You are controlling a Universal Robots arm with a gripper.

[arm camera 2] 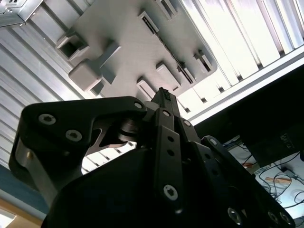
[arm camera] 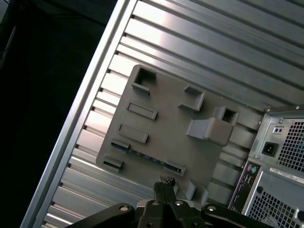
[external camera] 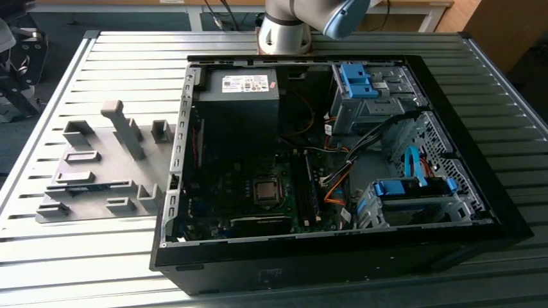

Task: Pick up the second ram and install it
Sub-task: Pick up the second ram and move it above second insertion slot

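The gripper (arm camera 2: 164, 95) is matt black, seemingly metal, and studded with bright silvery screw heads. Ahead of its fingertips lies the fixture plate (arm camera: 161, 123), dull grey plastic with a faintly grainy face. Seated in the plate close to the fingertips, the second ram (arm camera: 147, 156) is a dull blue-green circuit-board strip. The table (arm camera: 199, 42) beyond is ribbed bare aluminium with a satin glint. Beside the gripper, the computer case (arm camera: 285, 156) shows perforated unpainted sheet steel.

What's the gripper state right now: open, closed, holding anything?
Gripper: closed, holding nothing; the second ram lies in the grey fixture.
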